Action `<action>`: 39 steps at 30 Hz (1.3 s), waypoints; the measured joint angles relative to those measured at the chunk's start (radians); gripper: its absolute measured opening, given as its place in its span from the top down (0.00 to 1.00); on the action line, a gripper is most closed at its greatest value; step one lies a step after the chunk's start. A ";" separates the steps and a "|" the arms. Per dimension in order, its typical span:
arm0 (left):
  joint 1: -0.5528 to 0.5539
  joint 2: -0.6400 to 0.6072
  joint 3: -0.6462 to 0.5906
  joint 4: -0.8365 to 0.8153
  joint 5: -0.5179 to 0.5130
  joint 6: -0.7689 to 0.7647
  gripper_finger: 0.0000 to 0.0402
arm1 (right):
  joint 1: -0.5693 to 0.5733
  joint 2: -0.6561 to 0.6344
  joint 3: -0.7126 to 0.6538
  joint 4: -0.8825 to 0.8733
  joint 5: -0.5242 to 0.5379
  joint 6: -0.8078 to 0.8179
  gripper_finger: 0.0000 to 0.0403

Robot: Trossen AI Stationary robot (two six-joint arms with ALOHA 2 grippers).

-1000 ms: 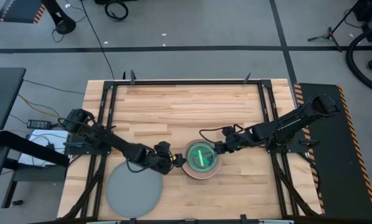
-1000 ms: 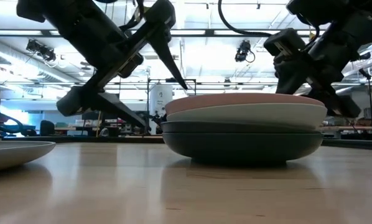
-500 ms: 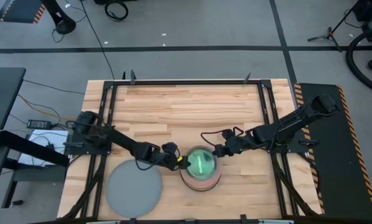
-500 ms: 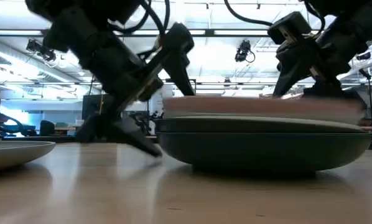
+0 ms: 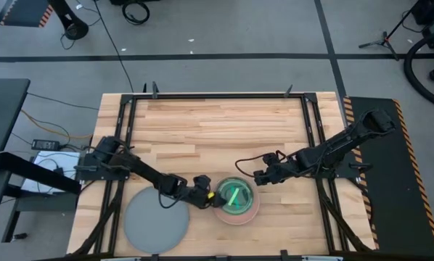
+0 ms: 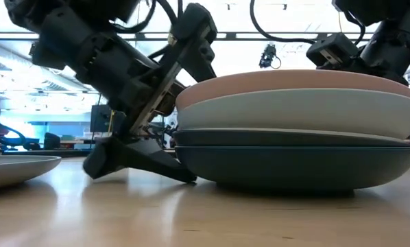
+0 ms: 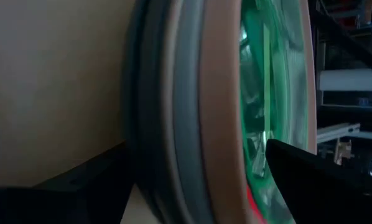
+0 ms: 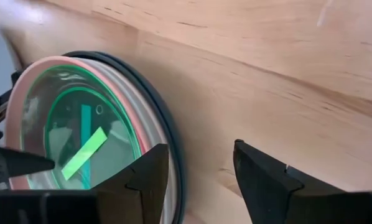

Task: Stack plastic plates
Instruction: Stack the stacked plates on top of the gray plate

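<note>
A stack of plastic plates (image 5: 235, 200) rests on the table near its front edge. From the bottom it runs dark teal (image 6: 294, 168), pale blue-grey (image 6: 294, 113), then salmon pink (image 6: 294, 81), with green plates (image 8: 80, 143) nested on top. My left gripper (image 5: 208, 197) is open at the stack's left rim, one finger low by the table and one above the top plates (image 7: 192, 180). My right gripper (image 8: 201, 162) is open just off the stack's far right rim (image 5: 260, 177). My left gripper's lower finger (image 6: 157, 165) lies on the table against the bottom dark teal plate's wall (image 6: 195, 171), on the stack's left side. Its upper finger (image 7: 298, 180) reaches over the pink plate's rim (image 7: 220, 124); I cannot tell whether it touches. The fingers slant down from the table's left. My right gripper has one finger (image 8: 142, 180) beside the dark teal rim (image 8: 173, 155); I cannot tell whether it touches.
A large grey plate (image 5: 157, 221) lies alone at the near left, also seen in the low view (image 6: 13, 168). Black frame rails (image 5: 313, 145) run along the table's sides and far edge. Bare wood lies beyond the stack toward the far edge.
My left gripper has come down and gone toward the stack and the near edge, tipping up nearer to level; its fingers now stand above and below the stack's left rim. The whole stack has slid toward the table's near edge, away from my right gripper.
</note>
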 joint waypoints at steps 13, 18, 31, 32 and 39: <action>-0.046 0.026 0.001 -0.005 -0.104 -0.054 0.13 | -0.002 0.000 0.000 -0.009 0.006 -0.001 0.53; -0.015 0.068 0.002 0.143 -0.117 -0.084 0.19 | -0.003 0.000 0.000 -0.005 0.005 0.000 0.53; 0.000 0.079 0.000 0.155 -0.152 -0.188 0.22 | -0.003 0.000 0.000 0.015 0.005 0.002 0.53; 0.000 0.079 0.001 0.149 -0.147 -0.189 0.22 | -0.003 0.000 0.000 0.015 0.005 0.002 0.53; -0.007 0.078 0.001 0.116 -0.136 -0.186 0.22 | -0.001 -0.001 0.001 -0.036 -0.005 -0.018 0.53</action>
